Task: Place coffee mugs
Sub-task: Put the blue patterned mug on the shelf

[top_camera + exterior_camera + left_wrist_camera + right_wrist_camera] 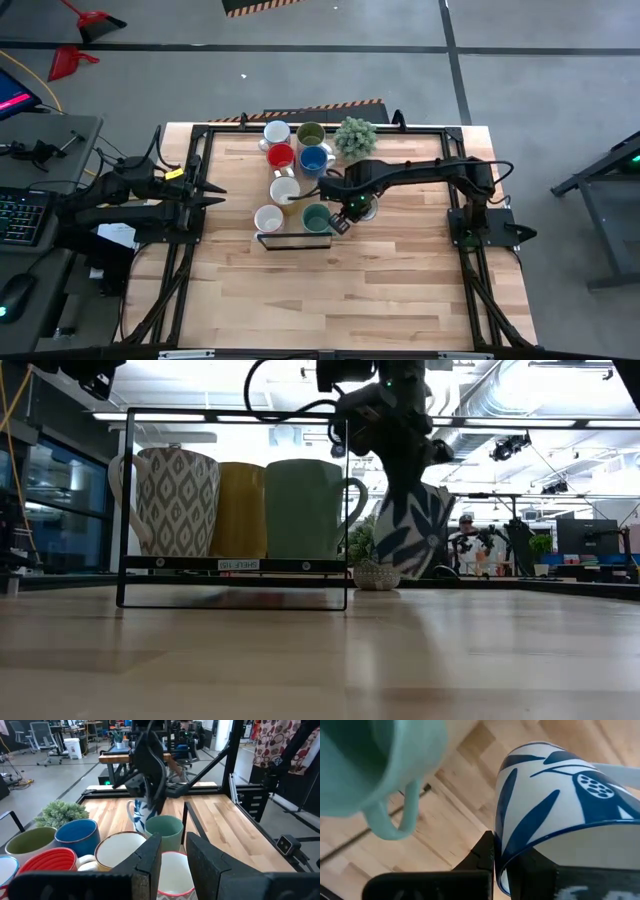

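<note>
Right gripper (352, 210) clamps the rim of white ceramic mug with blue leaf print (412, 530), teal mug (365, 765) just beside. Rigid, glazed, slippery, breakable; rim pinch suits. Left gripper (172, 851) idle, fingers apart.

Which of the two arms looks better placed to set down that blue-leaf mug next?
The right. The right gripper already holds the blue-leaf mug by its rim, beside the teal mug. The left gripper waits at the table's left edge, holding nothing.
</note>
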Action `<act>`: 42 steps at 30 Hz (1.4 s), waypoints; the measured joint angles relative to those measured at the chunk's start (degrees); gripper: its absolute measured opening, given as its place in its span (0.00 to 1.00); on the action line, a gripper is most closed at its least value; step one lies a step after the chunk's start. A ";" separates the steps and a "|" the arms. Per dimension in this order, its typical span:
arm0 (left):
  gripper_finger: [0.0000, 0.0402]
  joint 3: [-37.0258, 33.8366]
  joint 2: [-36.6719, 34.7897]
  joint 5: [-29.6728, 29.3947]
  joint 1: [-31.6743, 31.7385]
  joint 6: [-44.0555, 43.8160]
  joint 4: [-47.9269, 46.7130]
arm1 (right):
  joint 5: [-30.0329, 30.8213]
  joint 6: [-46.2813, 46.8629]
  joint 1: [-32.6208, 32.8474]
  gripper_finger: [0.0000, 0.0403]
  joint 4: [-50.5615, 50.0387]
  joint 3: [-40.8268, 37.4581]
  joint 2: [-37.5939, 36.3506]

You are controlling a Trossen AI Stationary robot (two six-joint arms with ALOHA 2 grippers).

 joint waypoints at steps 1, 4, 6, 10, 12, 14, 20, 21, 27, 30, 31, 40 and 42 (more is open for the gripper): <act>0.19 0.00 0.00 0.00 0.00 0.00 0.00 | -0.02 -0.01 0.17 0.00 0.29 -0.60 0.00; 0.19 0.00 0.00 0.00 0.00 -0.03 0.02 | -0.18 -0.11 0.09 0.00 0.96 -1.73 -0.02; 0.19 0.00 0.00 0.02 0.00 -0.20 0.01 | -0.03 -0.06 -0.03 0.00 0.93 -2.62 -0.02; 0.19 -0.02 0.01 0.10 0.00 -0.20 0.02 | -0.51 -0.26 -0.09 0.00 1.60 -3.84 -0.02; 0.19 -0.02 0.00 0.11 0.00 -0.17 0.02 | -0.84 -0.46 -0.09 0.00 2.26 -4.60 -0.03; 0.19 -0.02 0.00 0.16 0.00 -0.17 0.02 | -1.06 -0.48 -0.11 0.00 3.62 -5.73 -0.04; 0.19 -0.02 0.00 0.26 0.00 -0.13 0.02 | -0.94 -0.52 -0.19 0.00 6.03 -7.29 -0.28; 0.19 -0.02 0.00 0.24 0.00 -0.15 0.04 | -0.72 -0.62 -0.17 0.00 6.02 -7.19 -0.28; 0.19 -0.02 0.00 0.26 0.00 -0.10 0.02 | 1.13 -1.69 -0.60 0.05 6.67 -6.26 -0.09; 0.19 -0.02 0.00 0.26 0.00 -0.02 0.02 | 1.51 -1.96 -0.82 0.09 6.36 -6.25 -0.09; 0.19 -0.02 0.01 0.24 0.00 -0.04 0.02 | 1.49 -1.99 -0.86 0.10 6.35 -6.25 -0.09; 0.19 -0.02 0.00 0.24 0.00 -0.04 0.02 | 1.48 -3.02 -1.94 0.20 7.29 -6.25 -0.09; 0.19 -0.02 0.02 0.24 0.00 -0.04 0.00 | 1.46 -3.04 -2.05 0.22 7.76 -6.25 -0.09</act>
